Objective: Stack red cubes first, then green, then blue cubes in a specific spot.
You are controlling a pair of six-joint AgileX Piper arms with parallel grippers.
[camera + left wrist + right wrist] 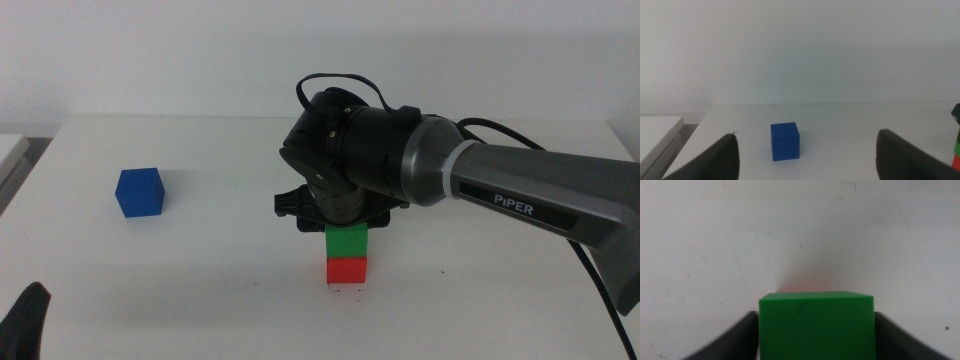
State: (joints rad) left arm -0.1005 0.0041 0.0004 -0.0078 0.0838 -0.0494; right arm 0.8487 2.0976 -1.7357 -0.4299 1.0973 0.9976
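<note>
We see three small cubes, all with a plain matte surface and sharp straight edges. The red cube (347, 270) stands on the white table (200, 280), and the green cube (346, 241) sits directly on top of it, edges lined up. The blue cube (139, 192) stands alone, well apart to the left on the table.

The right gripper (344, 224) comes down over the stack from a smooth grey and black arm with a thin black cable looped over its wrist. In the right wrist view its two dark jaws press against both sides of the green cube (816, 325), so they hold it. The green face looks smooth, with one faint hairline mark.

The left gripper (807, 155) waits raised at the near left of the table, and its two dark rounded jaws stand wide apart, with the blue cube (785, 141) in front of them, not touched.

The tabletop (715, 245) is white and matte, with faint scratches and small dark specks. Behind the table there is a plain pale wall (300, 50).
</note>
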